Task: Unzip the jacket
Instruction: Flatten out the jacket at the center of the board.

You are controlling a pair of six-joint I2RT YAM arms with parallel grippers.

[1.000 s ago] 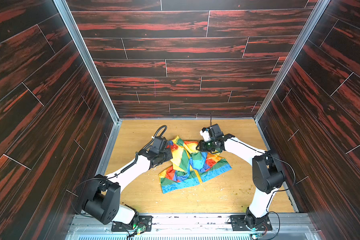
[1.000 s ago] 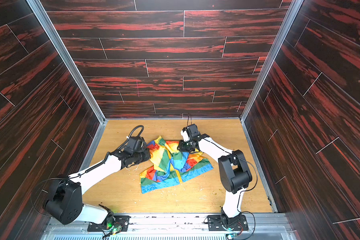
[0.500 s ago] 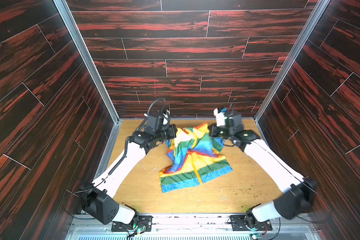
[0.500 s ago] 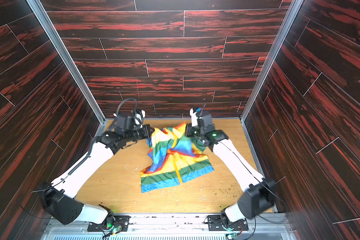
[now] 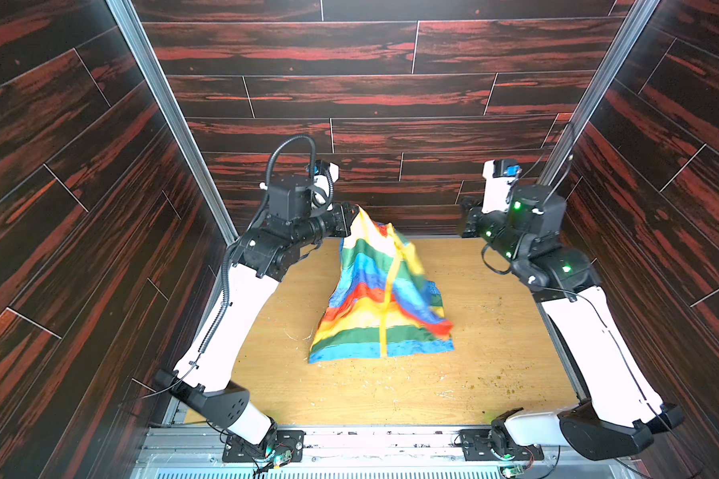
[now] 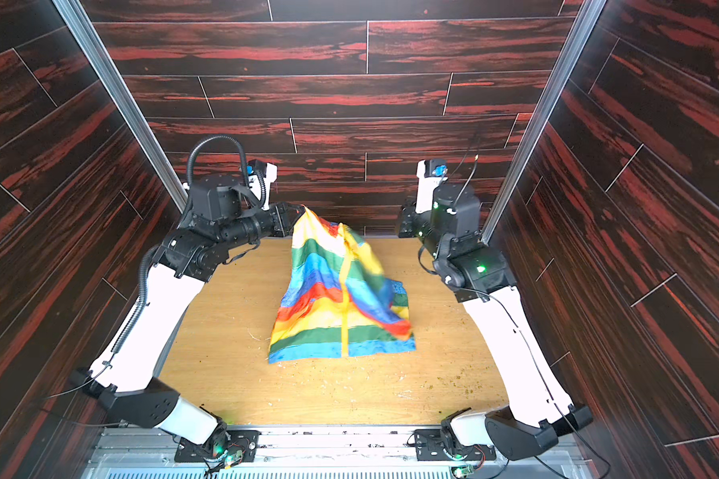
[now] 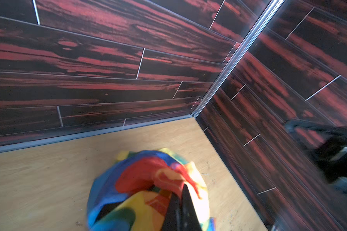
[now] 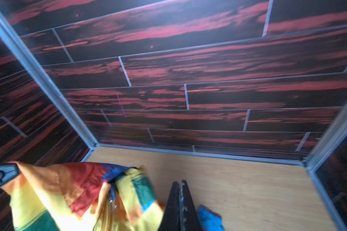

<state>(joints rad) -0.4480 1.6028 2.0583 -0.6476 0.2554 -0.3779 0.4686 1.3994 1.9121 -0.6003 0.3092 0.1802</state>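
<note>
To the left of the jacket (image 5: 370, 298), the left gripper (image 5: 350, 215) is high above the table (image 5: 503, 340). Its jaws are pinching the top corner of the cloth. In the left wrist view its dark fingers (image 7: 173, 210) are pressed together, with red and yellow fabric bunched around them.

In both top views the jacket hangs from this one corner like a small tent. Its top is in the air, and the lower hem with the blue stripe lies on the table. The yellow zipper (image 5: 385, 319) runs down the middle of the front, and the two halves meet along it down to the hem. The right edge of the jacket is blurred.

To the right of the jacket, the right gripper (image 5: 467, 220) is at about the same height and apart from the cloth. In the right wrist view its jaws are pressed together on nothing, just beside the jacket.
</note>
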